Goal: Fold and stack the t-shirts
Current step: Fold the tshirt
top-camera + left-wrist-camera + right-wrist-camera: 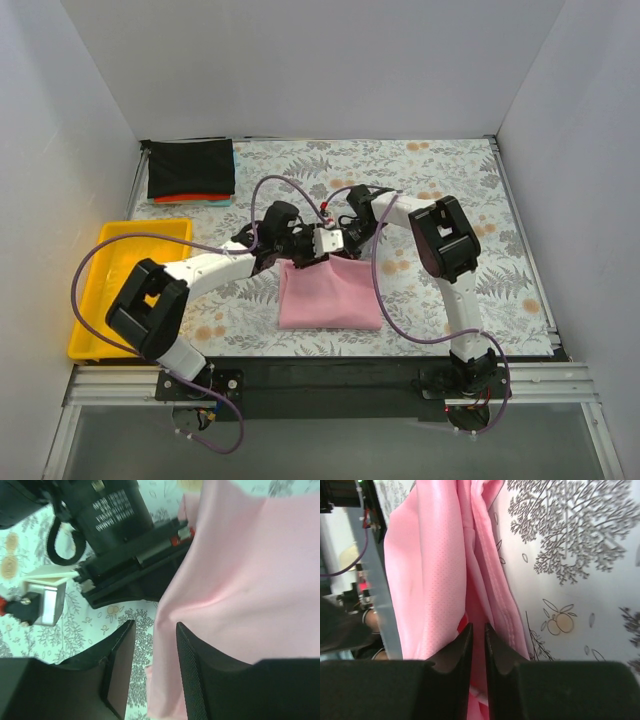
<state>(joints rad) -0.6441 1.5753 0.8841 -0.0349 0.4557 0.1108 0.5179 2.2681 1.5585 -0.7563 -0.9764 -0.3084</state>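
Mid-fold: at the far edge of the pink t-shirt (330, 295) the right gripper (478, 627) pinches a fold. The left gripper (155, 625) straddles the hem, spread — it probably must close before lifting.

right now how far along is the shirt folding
Done: black shirt sits folded on the orange-red shirt at the far left corner. In hand: pink shirt, right gripper pinching it, left gripper open at its edge. Left: finish folding, stack it.
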